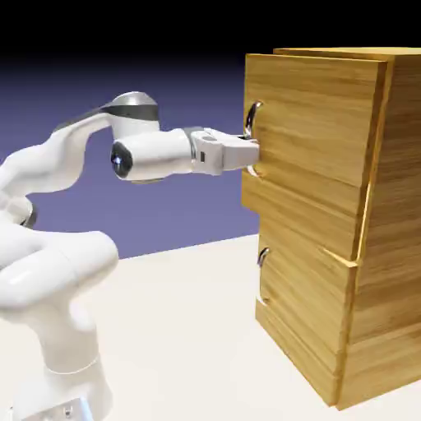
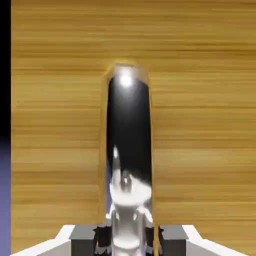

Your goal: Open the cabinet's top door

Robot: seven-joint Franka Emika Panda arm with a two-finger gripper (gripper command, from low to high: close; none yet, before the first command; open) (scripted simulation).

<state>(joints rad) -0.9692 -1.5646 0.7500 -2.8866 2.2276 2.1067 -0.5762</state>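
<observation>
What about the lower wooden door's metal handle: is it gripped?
No, the white gripper holds the curved metal handle on the upper wooden door.

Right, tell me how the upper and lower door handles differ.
The upper handle is larger; the lower handle is smaller. The upper handle has the hand closed on it; the lower handle has nothing gripping it. Both are curved, shiny metal.

Straight ahead, the way is blocked by the upper door panel [image 1: 316, 131]; the curved handle [image 2: 128, 130] fills the middle, with room seemingly left between its upper stretch and the wood, though poorly seen.
</observation>
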